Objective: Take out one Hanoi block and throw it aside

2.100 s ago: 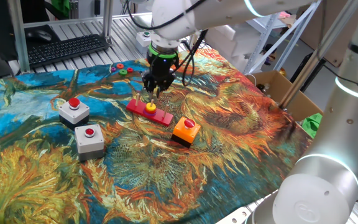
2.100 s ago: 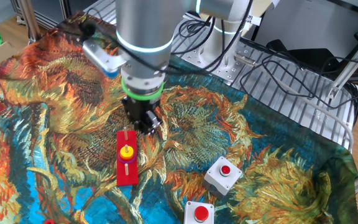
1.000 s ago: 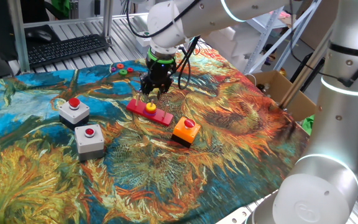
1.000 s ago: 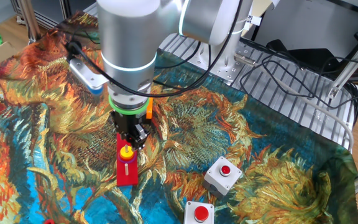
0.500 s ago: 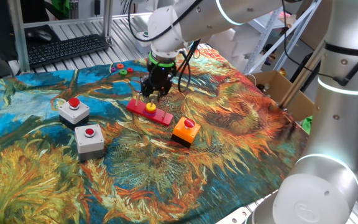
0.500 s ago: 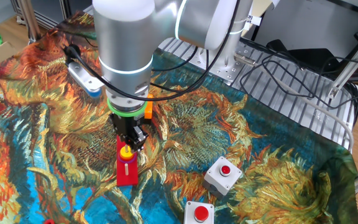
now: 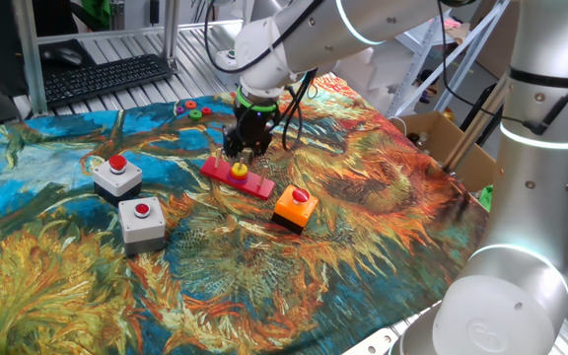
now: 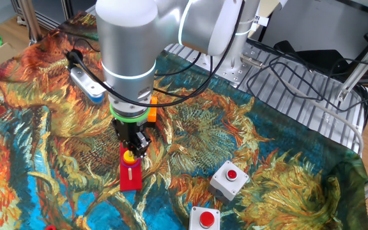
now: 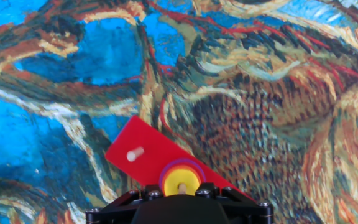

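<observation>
The yellow Hanoi block (image 7: 240,169) sits on the middle peg of the flat red base (image 7: 256,183), over a purple disc. It also shows in the other fixed view (image 8: 128,155) and at the bottom of the hand view (image 9: 180,176). The red base (image 8: 131,179) (image 9: 143,152) has a bare peg beside the stack. My gripper (image 7: 242,154) (image 8: 131,149) (image 9: 179,191) is right over the yellow block, its jaws standing open. The fingertips are mostly hidden in the hand view.
Two grey boxes with red buttons (image 7: 116,176) (image 7: 142,220) stand to the left of the base. An orange button box (image 7: 294,207) stands in front of it. Small red and green rings (image 7: 193,108) lie at the far edge near a keyboard (image 7: 106,77).
My gripper has moved from beyond the red base to above the middle peg and come down toward the yellow block. The block and base have not moved.
</observation>
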Available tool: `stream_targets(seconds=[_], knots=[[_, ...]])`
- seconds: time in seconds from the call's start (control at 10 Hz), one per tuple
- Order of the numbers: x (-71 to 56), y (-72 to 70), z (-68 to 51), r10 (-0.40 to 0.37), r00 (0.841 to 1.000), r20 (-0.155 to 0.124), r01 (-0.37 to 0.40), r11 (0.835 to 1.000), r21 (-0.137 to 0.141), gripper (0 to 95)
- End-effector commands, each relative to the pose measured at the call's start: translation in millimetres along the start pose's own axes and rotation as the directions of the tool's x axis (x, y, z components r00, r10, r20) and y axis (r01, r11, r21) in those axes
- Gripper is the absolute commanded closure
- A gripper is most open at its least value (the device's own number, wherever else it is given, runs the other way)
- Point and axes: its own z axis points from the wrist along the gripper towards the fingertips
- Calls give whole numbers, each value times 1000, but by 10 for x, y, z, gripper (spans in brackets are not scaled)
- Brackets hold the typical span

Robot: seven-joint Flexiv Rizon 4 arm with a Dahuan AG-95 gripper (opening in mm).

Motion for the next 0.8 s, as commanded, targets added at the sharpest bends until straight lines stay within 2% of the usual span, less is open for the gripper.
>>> stream_targets(seconds=[0.1,0.8], knots=[[6,1,34,-3,1000,4,3,1000,-5,570],[-4,-17,122,-5,1000,13,5,1000,-12,570]])
